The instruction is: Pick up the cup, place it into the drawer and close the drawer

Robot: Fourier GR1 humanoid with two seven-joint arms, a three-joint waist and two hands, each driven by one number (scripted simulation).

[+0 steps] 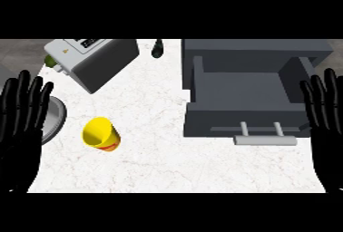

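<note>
A yellow cup (100,134) with a red band near its base stands upright on the white counter, left of centre. The dark grey drawer (242,97) stands pulled open at the right, its inside bare, with a light grey handle (265,139) at its front. My left hand (22,113) rests open at the left edge, fingers up, a short way left of the cup. At the right edge my right hand (326,113) rests open too, fingers up, beside the drawer's right wall. Neither hand touches anything.
A grey boxy appliance (94,56) sits at the back left. A dark bottle top (157,49) shows behind it near the drawer cabinet. A grey round dish (53,120) lies partly behind my left hand.
</note>
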